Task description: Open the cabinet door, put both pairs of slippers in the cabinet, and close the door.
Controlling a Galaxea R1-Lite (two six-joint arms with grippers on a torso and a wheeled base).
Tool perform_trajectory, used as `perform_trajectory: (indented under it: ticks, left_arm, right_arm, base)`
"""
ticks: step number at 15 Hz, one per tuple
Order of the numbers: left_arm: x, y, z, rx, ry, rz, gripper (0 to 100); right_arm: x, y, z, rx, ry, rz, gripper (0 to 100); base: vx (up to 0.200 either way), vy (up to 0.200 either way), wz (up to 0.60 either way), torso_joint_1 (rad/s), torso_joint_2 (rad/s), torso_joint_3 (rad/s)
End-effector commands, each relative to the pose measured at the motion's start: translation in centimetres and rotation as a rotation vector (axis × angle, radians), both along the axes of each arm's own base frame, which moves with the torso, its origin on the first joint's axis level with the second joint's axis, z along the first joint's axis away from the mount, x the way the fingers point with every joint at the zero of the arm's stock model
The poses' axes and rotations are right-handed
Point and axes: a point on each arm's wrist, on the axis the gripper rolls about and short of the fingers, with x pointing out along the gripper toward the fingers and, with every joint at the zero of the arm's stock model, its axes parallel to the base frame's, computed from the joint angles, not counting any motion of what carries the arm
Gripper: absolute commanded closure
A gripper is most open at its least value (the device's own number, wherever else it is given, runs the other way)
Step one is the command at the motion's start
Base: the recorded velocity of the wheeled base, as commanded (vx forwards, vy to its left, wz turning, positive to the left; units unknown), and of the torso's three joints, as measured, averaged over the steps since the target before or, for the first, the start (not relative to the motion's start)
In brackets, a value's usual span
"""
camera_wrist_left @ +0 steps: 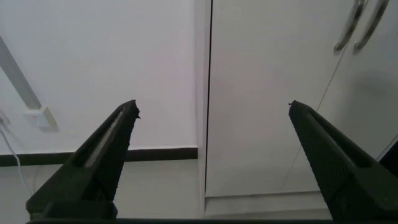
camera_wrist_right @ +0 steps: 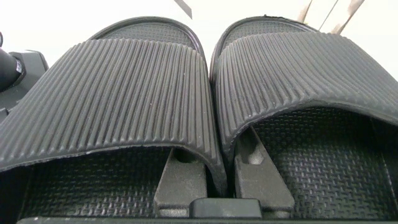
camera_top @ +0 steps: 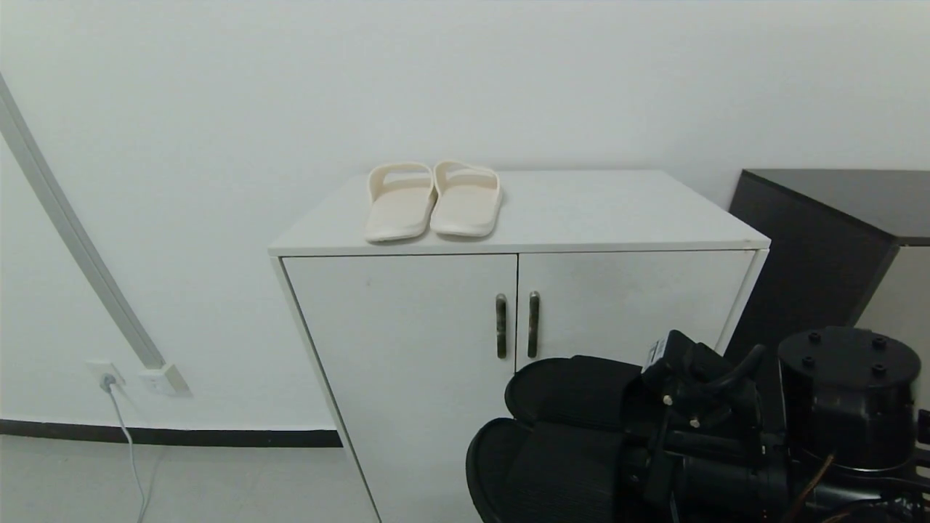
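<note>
The white cabinet (camera_top: 407,341) stands against the wall with both doors shut and two dark handles (camera_top: 500,325) at the centre seam. A cream pair of slippers (camera_top: 434,200) lies on its top, toward the left. Low in front of the right door, my right gripper (camera_top: 643,407) is shut on the black pair of slippers (camera_top: 567,428). In the right wrist view its fingers (camera_wrist_right: 180,183) pinch the adjoining inner edges of the black pair of slippers (camera_wrist_right: 124,93), held side by side. My left gripper (camera_wrist_left: 213,109) is open and holds nothing, facing the cabinet (camera_wrist_left: 273,93) at its left front corner, with the handles (camera_wrist_left: 348,28) farther off.
A dark cabinet (camera_top: 835,240) stands close on the right of the white one. On the left wall are a slanted grey conduit (camera_top: 65,218) and a socket with a cable (camera_top: 105,374) running down to the floor. Bare floor lies left of the cabinet.
</note>
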Motion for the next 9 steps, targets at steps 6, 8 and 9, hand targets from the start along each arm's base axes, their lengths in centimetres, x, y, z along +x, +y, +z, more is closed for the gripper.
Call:
perform_trajectory:
  ticks: [6,8,9]
  left_arm:
    - [0.01,0.00,0.00,0.001,0.001,0.000,0]
    - [0.01,0.00,0.00,0.001,0.001,0.001,0]
    - [0.01,0.00,0.00,0.001,0.001,0.001,0]
  right_arm:
    - [-0.07,-0.03,-0.28,-0.016,-0.007,0.008,100]
    - [-0.09,-0.05,-0.32,-0.018,-0.007,0.009,100]
    - [-0.12,-0.08,-0.39,-0.020,-0.005,0.009,100]
  base:
    - [0.000,0.000,0.00,-0.120,0.47,0.347]
    - [0.000,0.000,0.00,-0.078,0.45,0.366]
    - [0.000,0.000,0.00,-0.051,0.43,0.388]
